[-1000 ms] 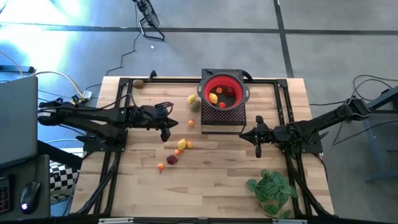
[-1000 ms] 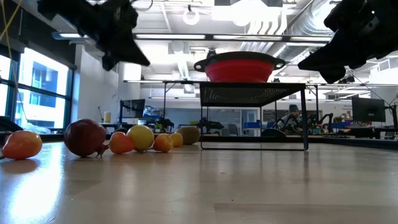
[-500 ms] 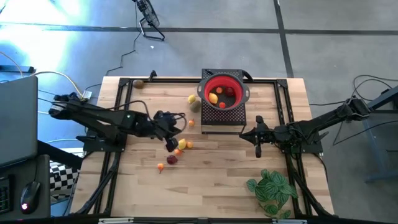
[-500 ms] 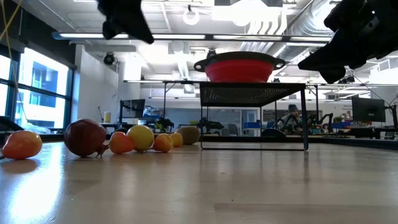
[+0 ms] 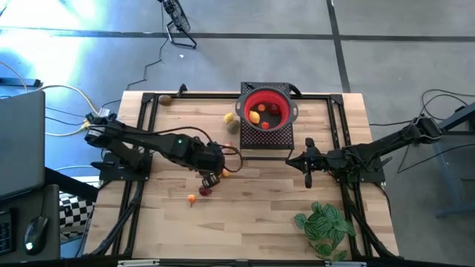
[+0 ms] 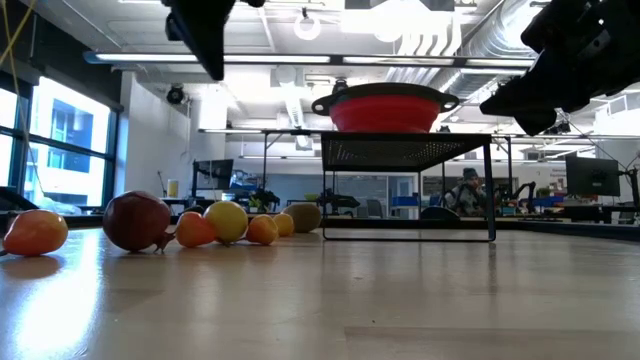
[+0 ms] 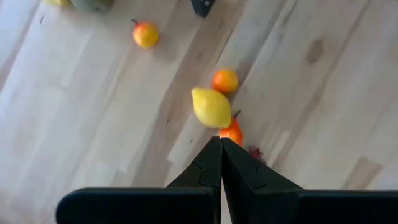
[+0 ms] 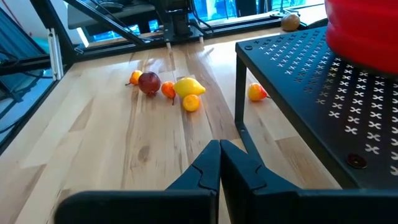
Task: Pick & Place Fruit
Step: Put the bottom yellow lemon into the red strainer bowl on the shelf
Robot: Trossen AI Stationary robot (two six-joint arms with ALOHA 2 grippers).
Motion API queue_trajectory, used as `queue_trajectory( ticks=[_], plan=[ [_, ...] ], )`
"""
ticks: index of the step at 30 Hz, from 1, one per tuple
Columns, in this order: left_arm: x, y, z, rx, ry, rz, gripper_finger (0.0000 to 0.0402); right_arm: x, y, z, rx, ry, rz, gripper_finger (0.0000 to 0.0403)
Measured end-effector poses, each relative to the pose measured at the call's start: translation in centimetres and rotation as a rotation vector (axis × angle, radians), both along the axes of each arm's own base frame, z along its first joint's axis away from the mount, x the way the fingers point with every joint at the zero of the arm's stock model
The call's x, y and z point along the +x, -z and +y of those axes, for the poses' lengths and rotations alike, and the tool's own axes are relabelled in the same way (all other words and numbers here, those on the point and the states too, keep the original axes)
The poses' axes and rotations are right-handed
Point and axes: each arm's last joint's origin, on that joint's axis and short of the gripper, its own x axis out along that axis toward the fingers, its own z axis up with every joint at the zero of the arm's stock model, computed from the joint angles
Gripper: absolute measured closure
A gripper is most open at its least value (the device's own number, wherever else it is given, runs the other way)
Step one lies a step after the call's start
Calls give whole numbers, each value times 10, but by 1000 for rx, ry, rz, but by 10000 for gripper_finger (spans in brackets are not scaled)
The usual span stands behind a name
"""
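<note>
Left end effector (image 5: 210,175) hangs above the loose fruit near the middle of the worktop (image 5: 252,222), and in its wrist view we see its two fingers (image 7: 211,163) pressed together, clenched on nothing. Just beyond the fingertips we find a small orange-red fruit (image 7: 231,133), then a yellow lemon (image 7: 211,107) and a round orange fruit (image 7: 225,81) just beside it. A dark red fruit (image 5: 205,190) and another small orange one (image 5: 191,199) lie a little nearer the worktop's front edge, seen from above. Farther off, we see a yellow fruit (image 5: 229,118) near the black perforated stand (image 5: 266,139), which carries the red bowl (image 5: 266,111); several fruits already lie in that bowl. One brownish fruit (image 5: 166,99) sits alone near the worktop's far left corner. Right end effector (image 5: 307,162) waits beside the stand, its fingers (image 8: 211,163) likewise closed and empty, with a green leafy plant (image 5: 323,226) at the near edge.
</note>
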Motion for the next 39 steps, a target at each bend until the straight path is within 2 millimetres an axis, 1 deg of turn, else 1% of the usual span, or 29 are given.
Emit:
queue_trajectory(
  ticks=[6,8,10,13,22,25,27,29,32,36,39],
  plan=[
    [4,0,1,42,-30,-37,400,0,0,0,-1,-1,3,401],
    [3,0,1,40,-56,-40,391,0,0,0,-1,0,3,401],
    [3,0,2,32,-80,-43,372,0,0,0,-1,-1,3,401],
    [3,1,4,28,-97,-38,326,0,0,0,-1,-1,4,401],
    [3,5,4,27,-104,-32,145,0,0,0,-1,-1,4,401],
    [3,5,4,27,-104,-35,100,0,0,0,-1,-1,4,401],
    [3,5,4,23,-103,-38,78,0,0,0,-1,-1,4,401],
    [4,5,3,23,-97,-43,63,0,0,0,-1,0,4,401],
    [6,4,2,24,-74,-60,52,0,0,0,-1,-1,4,401],
    [10,3,2,31,-30,-96,50,0,0,0,-1,0,4,401],
    [11,2,1,30,-28,-107,50,0,0,0,-1,-1,4,401]
  ],
)
